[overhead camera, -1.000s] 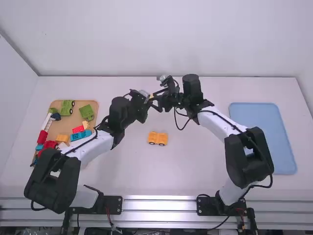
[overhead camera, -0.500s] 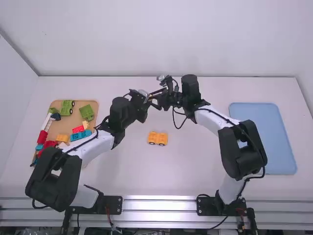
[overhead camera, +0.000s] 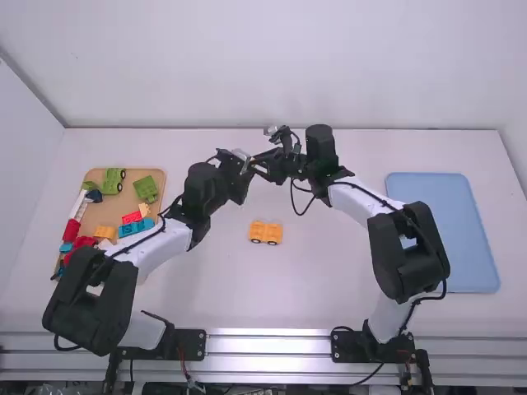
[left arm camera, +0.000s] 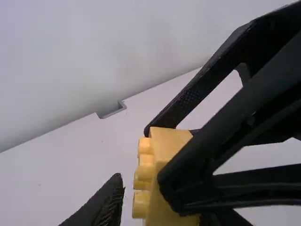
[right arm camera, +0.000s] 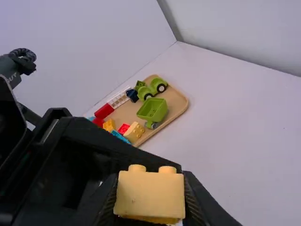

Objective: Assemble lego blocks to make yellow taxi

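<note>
A: Pale yellow, studded plastic block point(right arm camera: 149, 197) up between the arms. Right gripper point(right arm camera: 150, 188) closed on it, pads against both sides.

B: Left gripper point(left arm camera: 167, 200)?

A: Fingers parted around the block, near pad just off the studs. Handover or regrip, I judge.

B: Risks?

A: Right letting go before left bites: block drops. Left closing crooked or on studs: block twists. Fingers crowded too; they could knock.

B: And the orange wheeled block point(overhead camera: 265, 233)?

A: On the white table point(overhead camera: 329, 280), nearer the bases. A falling block might jar it.
</note>
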{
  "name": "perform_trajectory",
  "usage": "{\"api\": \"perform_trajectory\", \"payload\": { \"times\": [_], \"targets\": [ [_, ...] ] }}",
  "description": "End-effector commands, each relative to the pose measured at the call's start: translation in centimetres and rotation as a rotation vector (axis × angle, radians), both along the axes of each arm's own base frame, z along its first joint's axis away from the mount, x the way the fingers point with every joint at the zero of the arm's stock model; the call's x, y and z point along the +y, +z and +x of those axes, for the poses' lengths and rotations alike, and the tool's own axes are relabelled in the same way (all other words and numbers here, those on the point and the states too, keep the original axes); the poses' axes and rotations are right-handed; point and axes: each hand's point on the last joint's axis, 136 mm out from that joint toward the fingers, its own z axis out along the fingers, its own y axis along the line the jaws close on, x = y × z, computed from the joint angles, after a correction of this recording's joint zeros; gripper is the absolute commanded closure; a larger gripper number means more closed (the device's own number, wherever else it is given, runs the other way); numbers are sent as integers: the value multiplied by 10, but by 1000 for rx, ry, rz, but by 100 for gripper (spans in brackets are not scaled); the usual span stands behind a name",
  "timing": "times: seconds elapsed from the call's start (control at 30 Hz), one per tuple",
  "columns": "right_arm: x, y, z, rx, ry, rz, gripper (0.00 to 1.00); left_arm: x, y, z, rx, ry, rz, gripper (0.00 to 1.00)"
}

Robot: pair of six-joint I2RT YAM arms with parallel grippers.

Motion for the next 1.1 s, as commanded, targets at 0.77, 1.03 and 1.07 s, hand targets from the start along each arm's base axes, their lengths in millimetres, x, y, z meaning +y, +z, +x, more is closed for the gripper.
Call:
{"api": "perform_trajectory", "payload": {
  "times": [0.77, 1.03, 1.07],
  "targets": [
    [-55, 37, -15, -331, 323, 82, 80, -18, 63, -65, 111, -709, -312, 1],
    [-42, 41, -34, -364, 395, 56, 83, -24, 43, -62, 171, -826, -329, 1],
    [-41, 41, -35, -366, 400, 51, 83, -23, 42, -63, 166, -835, -327, 1]
  ]
}}
